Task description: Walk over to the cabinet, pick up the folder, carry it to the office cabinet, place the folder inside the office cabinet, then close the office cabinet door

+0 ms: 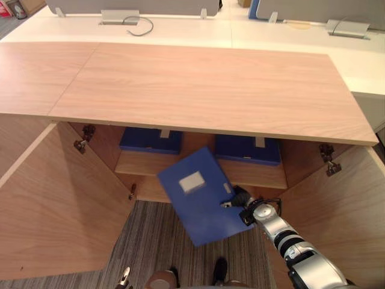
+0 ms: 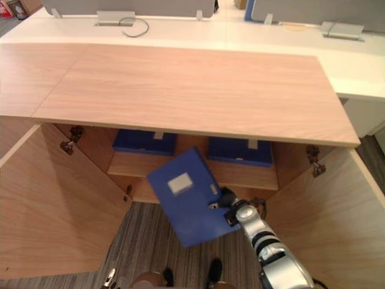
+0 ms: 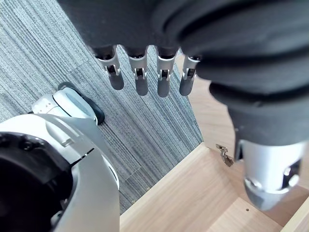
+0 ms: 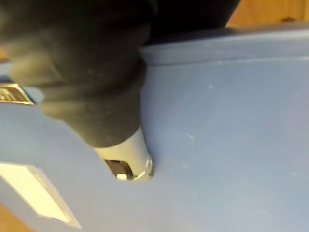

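Closest to the lens, the right hand lays its thumb flat on the face of the blue folder, pinching it near one edge. The fingers beneath are hidden, so the clamp is my judgement. Out from the thumb the folder hangs tilted in the air, its white label beyond the grip and its far corner toward the shelf of the office cabinet; whether it touches I cannot tell. Past that corner two blue box files sit at the back, a gap between them. Both doors stand wide. To place it well, level the folder, slide it in on top of the right-hand box file, and release only once it rests. Left hand hangs over the carpet, fingers straight, holding nothing.
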